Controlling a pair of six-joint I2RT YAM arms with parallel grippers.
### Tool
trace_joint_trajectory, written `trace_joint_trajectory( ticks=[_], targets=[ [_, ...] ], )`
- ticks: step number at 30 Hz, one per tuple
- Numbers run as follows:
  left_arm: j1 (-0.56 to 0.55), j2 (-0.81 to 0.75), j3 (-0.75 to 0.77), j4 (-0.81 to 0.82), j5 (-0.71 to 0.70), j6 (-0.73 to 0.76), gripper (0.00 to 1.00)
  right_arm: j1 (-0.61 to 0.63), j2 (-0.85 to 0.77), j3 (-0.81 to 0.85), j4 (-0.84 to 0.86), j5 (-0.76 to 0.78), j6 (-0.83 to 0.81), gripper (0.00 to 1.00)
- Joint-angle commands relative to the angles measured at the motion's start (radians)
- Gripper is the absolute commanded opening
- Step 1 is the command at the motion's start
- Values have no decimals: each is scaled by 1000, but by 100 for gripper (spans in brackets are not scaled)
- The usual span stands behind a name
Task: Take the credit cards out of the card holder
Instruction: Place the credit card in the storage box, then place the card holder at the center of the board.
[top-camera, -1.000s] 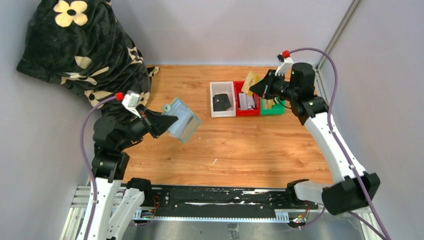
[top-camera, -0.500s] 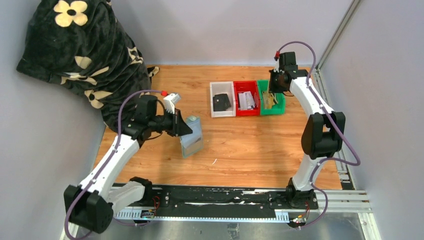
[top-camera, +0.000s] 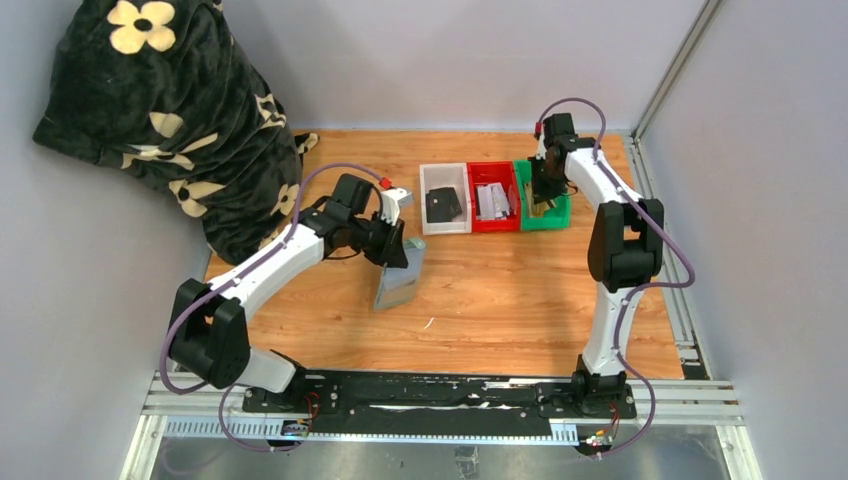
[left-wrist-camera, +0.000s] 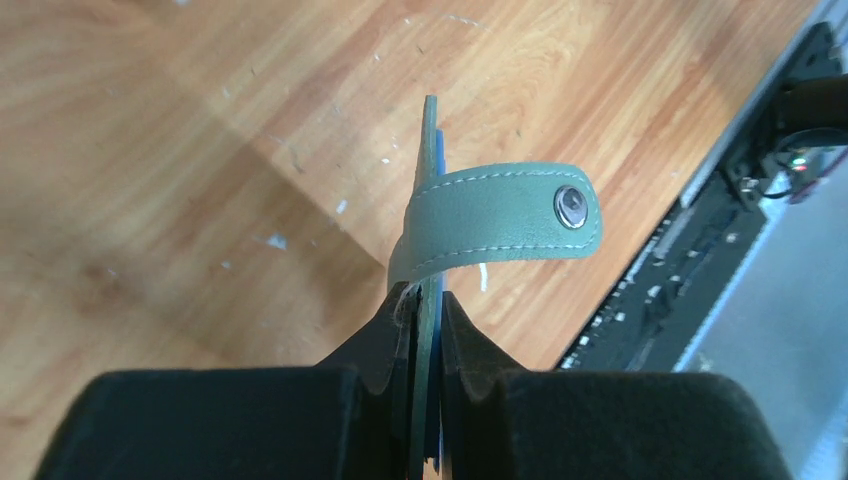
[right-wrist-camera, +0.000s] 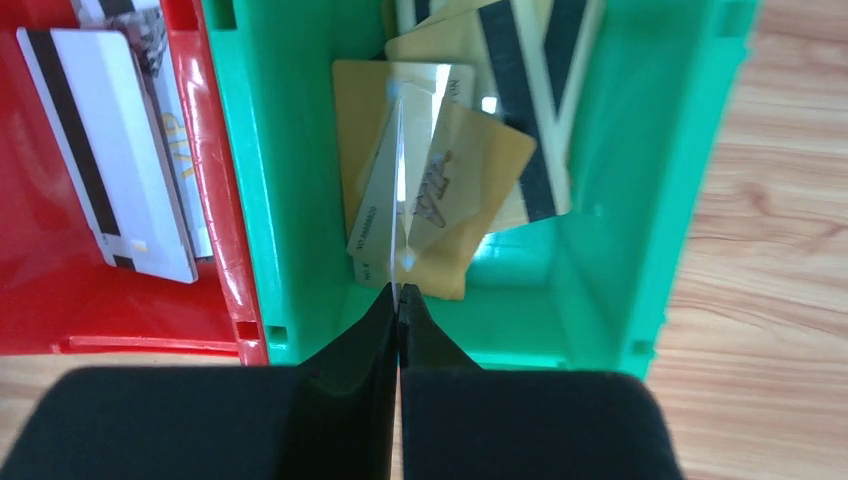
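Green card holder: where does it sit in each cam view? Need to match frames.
Top external: card holder left of centre, held by the left gripper.
Left wrist: card holder centre, edge-on between the fingers, snap tab curling right.
Right wrist: not in it.
Shared landmark: the wooden table.

Bright even light, soft shadows on the table (top-camera: 500, 290), glare on the red bin (right-wrist-camera: 228, 270), wrist-view foregrounds blurred.

A robot lab cell: grey partition walls (top-camera: 450, 60) box in a wooden desk (top-camera: 500, 300), with the left arm (top-camera: 262, 272) and right arm (top-camera: 622, 245) bolted to an aluminium rail (top-camera: 400, 435).
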Motion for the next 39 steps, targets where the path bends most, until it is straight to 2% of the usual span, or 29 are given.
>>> trace_joint_trajectory(
  ticks=[1,6,8,10,14,19,23,27,29,31,32,33,36,37,39],
  targets=[
    [-25,39,66,34,-97,171,2,-25,36,33,-67,-128,-14,1],
    [-27,53,40,80,-227,316,5,-26,36,44,-107,-35,0,30],
    [-27,42,15,119,-272,357,10,-22,0,30,-105,1,10,45],
    [-31,23,-3,150,-300,396,15,-12,-45,16,-100,16,12,54],
    [-38,-27,-35,176,-322,443,18,7,-167,-18,-81,-2,31,68],
    [-75,-80,-107,111,-304,523,30,30,-342,-155,10,-97,92,74],
    [-99,-114,-145,-43,-167,619,50,44,-492,-341,102,-132,129,75],
    [-109,-156,-161,-156,-115,664,50,44,-654,-552,202,-106,153,77],
    [-108,-188,-143,-181,-135,651,50,45,-759,-655,259,-77,173,77],
    [-95,-232,-126,-180,-169,615,54,44,-858,-771,339,-14,184,78],
    [-78,-256,-118,-173,-178,596,57,45,-913,-834,390,9,178,78],
    [-54,-276,-112,-160,-186,567,65,44,-965,-912,456,38,179,78],
    [66,-312,-99,-108,-178,485,82,44,-1103,-1120,621,256,198,82],
    [117,-317,-102,-89,-167,462,86,40,-1136,-1169,652,287,207,83],
    [209,-335,-133,-40,-151,430,88,38,-1171,-1240,703,357,181,84]
  ],
)
